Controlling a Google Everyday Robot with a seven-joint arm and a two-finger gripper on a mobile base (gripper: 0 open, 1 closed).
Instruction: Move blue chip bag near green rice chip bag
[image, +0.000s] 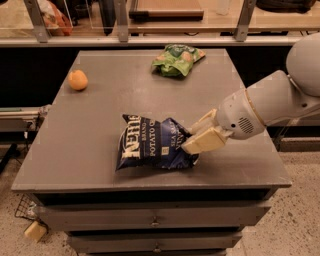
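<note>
The blue chip bag (150, 143), dark navy with white "Kettle" lettering, lies near the front middle of the grey table (100, 115), its right end raised. My gripper (194, 136) comes in from the right and is shut on the bag's right edge, one cream finger (202, 121) above it and one (205, 141) below. The green rice chip bag (177, 58) lies at the far middle of the table, well apart from the blue bag.
A round orange fruit (77, 79) sits at the far left of the table. My white arm (270, 102) reaches over the table's right edge. Drawers (155, 220) are below the front edge; a counter with railing posts runs behind.
</note>
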